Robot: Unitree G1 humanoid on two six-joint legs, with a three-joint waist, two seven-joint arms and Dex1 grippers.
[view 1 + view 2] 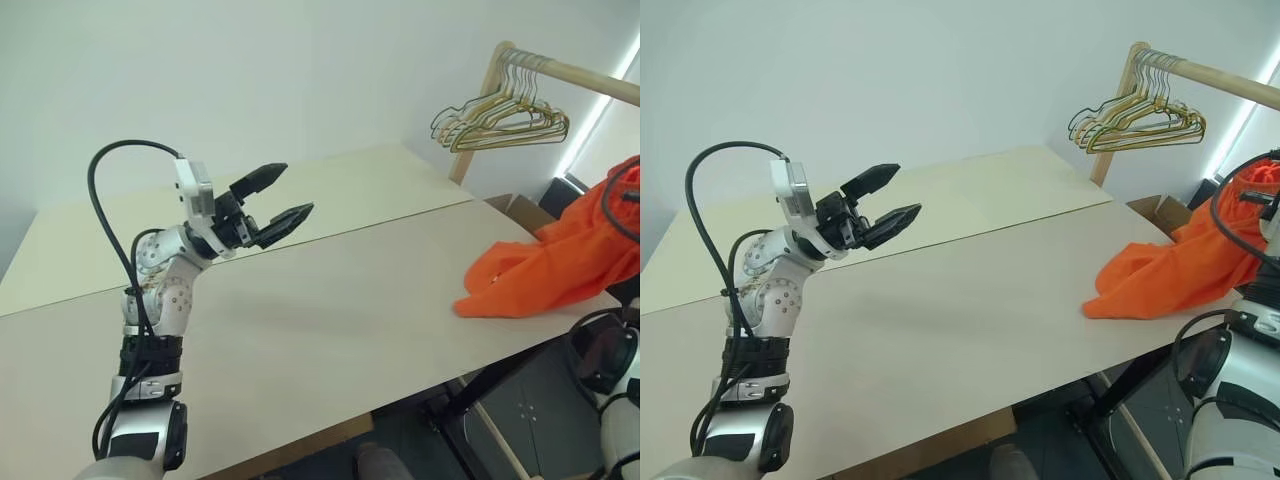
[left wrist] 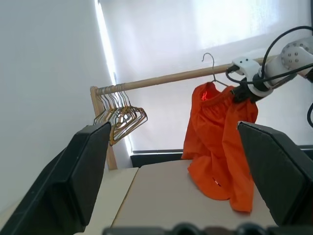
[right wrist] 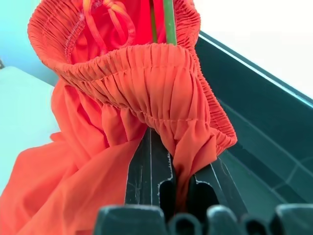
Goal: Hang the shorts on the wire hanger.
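Left arm raised over the table, elbow bent, its left gripper [image 1: 272, 201] pointing forward and slightly upward with both black fingers spread wide, holding nothing. The right gripper [image 3: 171, 183], out at the far right, is clamped on gathered orange fabric.

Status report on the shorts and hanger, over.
Left gripper open, empty, above table. Right gripper shut on shorts waistband. Wire hanger inside waistband, not hooked on rail; shorts' lower end on table. Nothing in the way.

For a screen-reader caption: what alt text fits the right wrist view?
The right gripper is shut on the gathered waistband of the shorts, with the wire hanger rising through the waist opening. Loose fabric trails down to the table.
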